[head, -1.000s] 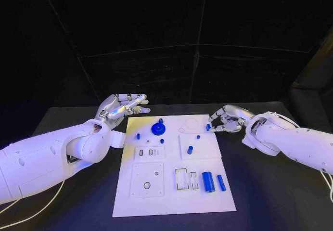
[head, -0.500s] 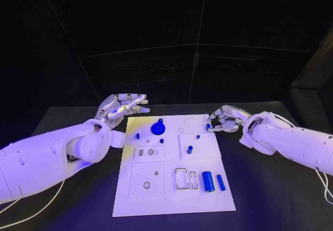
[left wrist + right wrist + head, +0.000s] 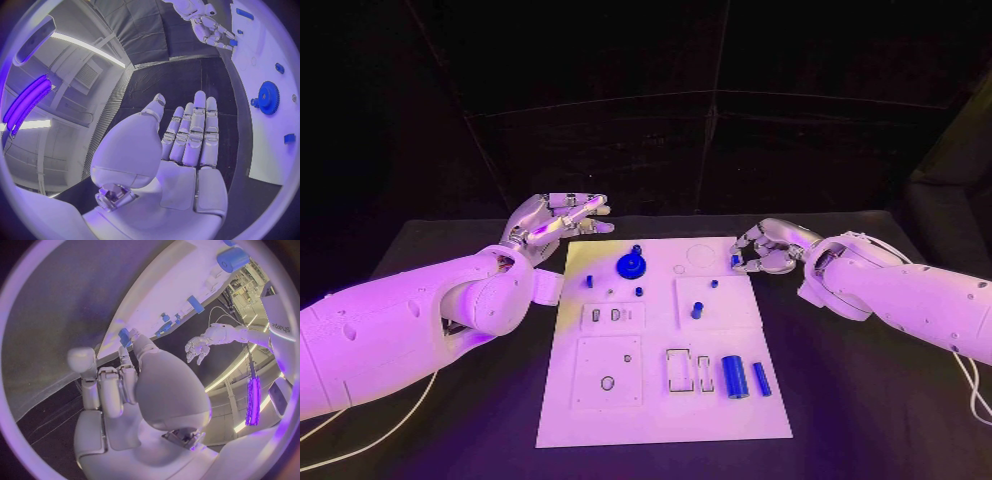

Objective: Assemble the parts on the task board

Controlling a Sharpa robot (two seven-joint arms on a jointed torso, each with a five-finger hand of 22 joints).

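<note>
On task board [image 3: 661, 400], blue parts [image 3: 733, 377], right hand [image 3: 764, 248] pinching one

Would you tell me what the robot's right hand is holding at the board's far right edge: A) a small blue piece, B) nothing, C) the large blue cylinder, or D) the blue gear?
A: the right hand pinches a small blue piece at the task board edge, seen also in the right wrist view.

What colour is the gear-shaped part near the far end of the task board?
The gear-shaped part is blue; the left wrist view shows it best, with its toothed rim clear.
</note>
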